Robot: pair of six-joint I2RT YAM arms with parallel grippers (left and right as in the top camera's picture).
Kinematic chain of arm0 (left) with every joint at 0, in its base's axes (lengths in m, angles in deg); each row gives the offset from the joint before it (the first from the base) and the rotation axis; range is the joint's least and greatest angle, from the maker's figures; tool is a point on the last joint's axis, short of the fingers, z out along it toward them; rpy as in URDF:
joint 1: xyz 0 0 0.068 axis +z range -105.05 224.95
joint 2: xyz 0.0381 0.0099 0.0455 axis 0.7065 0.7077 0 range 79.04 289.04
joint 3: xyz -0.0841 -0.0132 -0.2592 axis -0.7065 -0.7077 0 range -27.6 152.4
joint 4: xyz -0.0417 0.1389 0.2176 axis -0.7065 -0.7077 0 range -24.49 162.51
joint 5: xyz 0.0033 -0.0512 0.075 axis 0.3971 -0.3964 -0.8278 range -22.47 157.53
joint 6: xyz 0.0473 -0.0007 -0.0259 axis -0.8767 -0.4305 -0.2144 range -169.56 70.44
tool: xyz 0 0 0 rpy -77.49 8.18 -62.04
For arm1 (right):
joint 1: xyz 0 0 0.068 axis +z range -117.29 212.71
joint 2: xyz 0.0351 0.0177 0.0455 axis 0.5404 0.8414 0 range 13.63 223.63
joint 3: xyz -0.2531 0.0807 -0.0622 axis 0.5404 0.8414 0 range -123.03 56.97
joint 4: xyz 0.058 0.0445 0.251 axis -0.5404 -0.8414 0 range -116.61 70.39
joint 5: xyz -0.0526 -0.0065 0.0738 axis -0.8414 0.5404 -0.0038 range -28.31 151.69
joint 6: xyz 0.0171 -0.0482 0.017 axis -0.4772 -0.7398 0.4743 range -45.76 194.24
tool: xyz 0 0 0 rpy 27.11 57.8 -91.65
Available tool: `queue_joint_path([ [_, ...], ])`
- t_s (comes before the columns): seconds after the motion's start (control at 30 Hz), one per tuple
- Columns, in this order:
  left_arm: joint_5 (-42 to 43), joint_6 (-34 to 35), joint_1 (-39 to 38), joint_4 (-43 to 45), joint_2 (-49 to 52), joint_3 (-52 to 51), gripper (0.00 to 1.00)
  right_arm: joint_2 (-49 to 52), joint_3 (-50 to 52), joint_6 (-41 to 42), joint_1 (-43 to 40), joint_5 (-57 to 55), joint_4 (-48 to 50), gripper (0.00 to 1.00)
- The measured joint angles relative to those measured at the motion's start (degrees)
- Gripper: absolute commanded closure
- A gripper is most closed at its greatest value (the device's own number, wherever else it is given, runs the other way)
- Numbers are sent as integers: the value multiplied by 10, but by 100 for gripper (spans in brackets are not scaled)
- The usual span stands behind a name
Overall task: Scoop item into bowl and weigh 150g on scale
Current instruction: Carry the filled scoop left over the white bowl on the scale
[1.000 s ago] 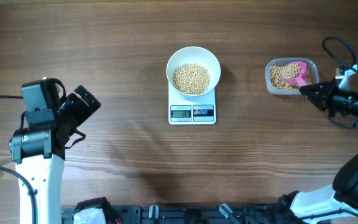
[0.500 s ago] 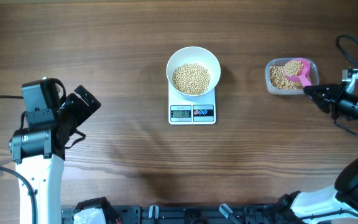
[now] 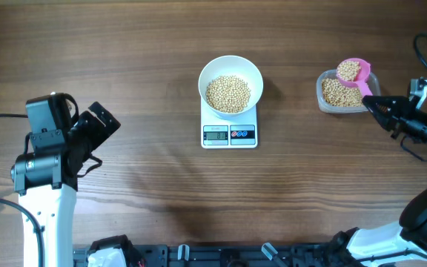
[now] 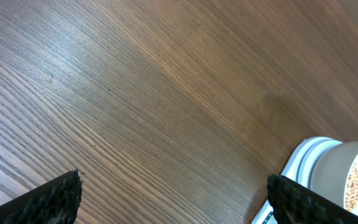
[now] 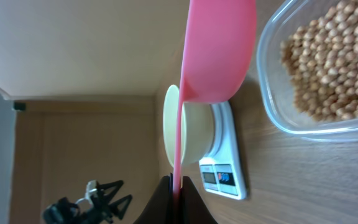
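Shifted up to the far edge of the clear tub (image 3: 322,95) since a second ago: the pink scoop (image 3: 361,86), now loaded with beans (image 3: 228,94).
The scoop's handle is pinched tight between the closed jaws of the right gripper (image 3: 371,103), and more beans are seen in the tub underneath. The white bowl (image 3: 204,83) is parked on the scale (image 3: 229,135) mid-table and is filled with a decent heap of beans. The left gripper (image 3: 98,126) is held spread wide over the wooden table (image 3: 139,193), well off to the left.
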State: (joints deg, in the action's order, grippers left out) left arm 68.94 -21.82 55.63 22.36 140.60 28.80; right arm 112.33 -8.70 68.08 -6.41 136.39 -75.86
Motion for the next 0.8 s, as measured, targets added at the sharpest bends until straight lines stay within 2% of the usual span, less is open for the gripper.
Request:
queue_joint_path([
  [0.27,0,0,0,0,0,0,0,0,1,-28,12,20,-43,96],
  [0.8,0,0,0,0,0,0,0,0,1,-36,185,89,-37,96],
])
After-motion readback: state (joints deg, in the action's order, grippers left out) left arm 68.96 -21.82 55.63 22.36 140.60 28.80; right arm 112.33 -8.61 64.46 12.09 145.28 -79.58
